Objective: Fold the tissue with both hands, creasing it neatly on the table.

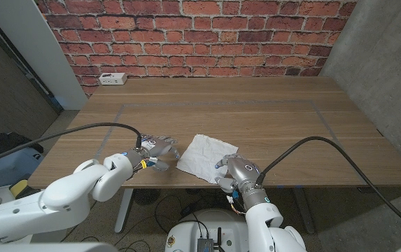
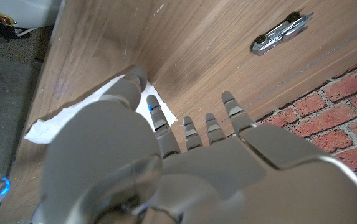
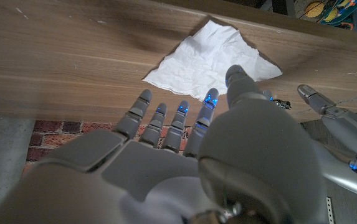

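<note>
While the tissue (image 1: pixel 207 157) lies crumpled but spread at the table's (image 1: pixel 270 112) near edge between the left hand (image 1: pixel 157 150) and right hand (image 1: pixel 236 171) — both empty, fingers apart — pin one corner, lift the opposite edge over, then press the crease flat.

a wooden desk (image 1: pixel 270 112) carries a faint blue taped rectangle (image 1: pixel 217 105) marked on its top. a white power strip (image 1: pixel 112 79) lies at the desk's far left corner, close to the red brick wall (image 1: pixel 200 35) behind. a grey concrete wall (image 1: pixel 389 63) stands to the right, and dark cables (image 1: pixel 165 206) lie on the floor under the desk's near edge.
</note>
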